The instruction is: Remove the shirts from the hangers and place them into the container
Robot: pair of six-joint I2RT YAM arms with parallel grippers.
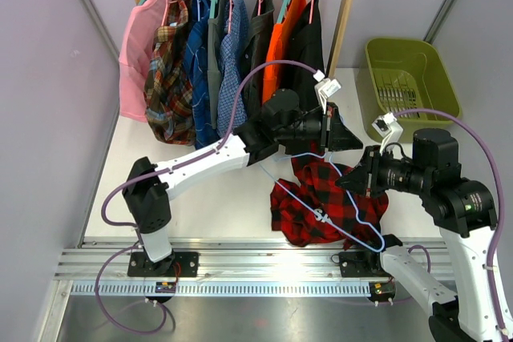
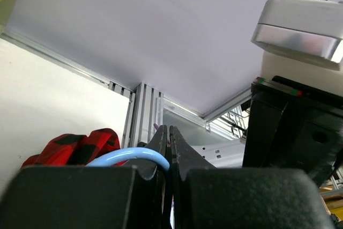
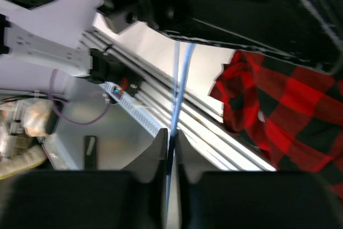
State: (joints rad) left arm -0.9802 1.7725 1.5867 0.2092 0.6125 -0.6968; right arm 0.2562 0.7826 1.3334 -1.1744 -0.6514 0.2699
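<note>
Two tools were clamped on one pale blue hanger (image 3: 177,105), left tool (image 2: 169,132) at the hook, right tool (image 3: 170,135) on the wire, while the red-and-black plaid shirt (image 1: 321,198) lay heaped on the tabletop (image 1: 216,198), apart from the olive-green bin (image 1: 377,66); the step called for the empty hanger to pass from the left tool to the right.

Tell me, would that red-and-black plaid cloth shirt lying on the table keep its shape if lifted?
Probably floppy: the red-and-black plaid cloth shirt lies crumpled in folds on the white table, so it would likely droop. Being thin fabric, it seems light for its size. It would likely lift free rather than snag, since the thin pale blue hanger is held well above it.
</note>
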